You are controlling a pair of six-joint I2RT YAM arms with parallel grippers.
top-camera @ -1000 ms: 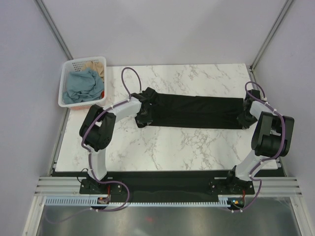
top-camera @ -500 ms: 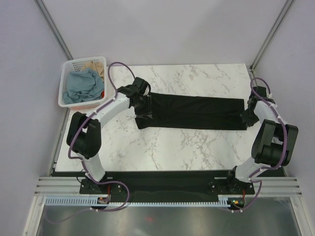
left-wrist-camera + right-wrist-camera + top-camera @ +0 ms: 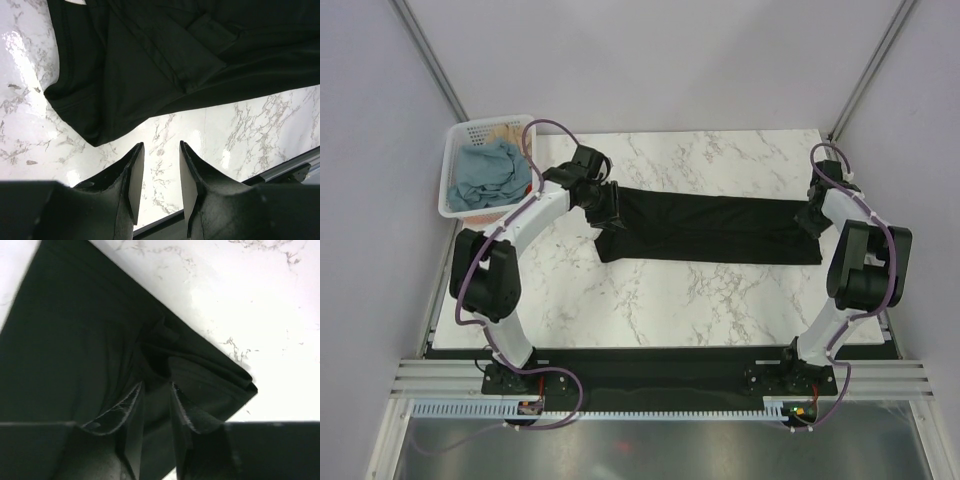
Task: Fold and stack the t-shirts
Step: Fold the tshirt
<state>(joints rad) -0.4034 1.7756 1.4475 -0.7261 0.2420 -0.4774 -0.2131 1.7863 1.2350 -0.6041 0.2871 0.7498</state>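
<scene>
Left gripper [image 3: 161, 146] has backed off the black shirt [image 3: 710, 230] (lying mid-table as a long folded band). Its fingers are half open and empty, leaving the fold to lie. Right gripper [image 3: 156, 387] is over the shirt's right end, fingers parted, nothing visibly pinched.

White arm links [image 3: 533, 212], blk joints [image 3: 485, 285], purple cables [image 3: 548, 124]

White slotted basket [image 3: 450, 185] at far-left corner, marble tabletop [image 3: 660, 300], grey walls [image 3: 370, 200]
</scene>
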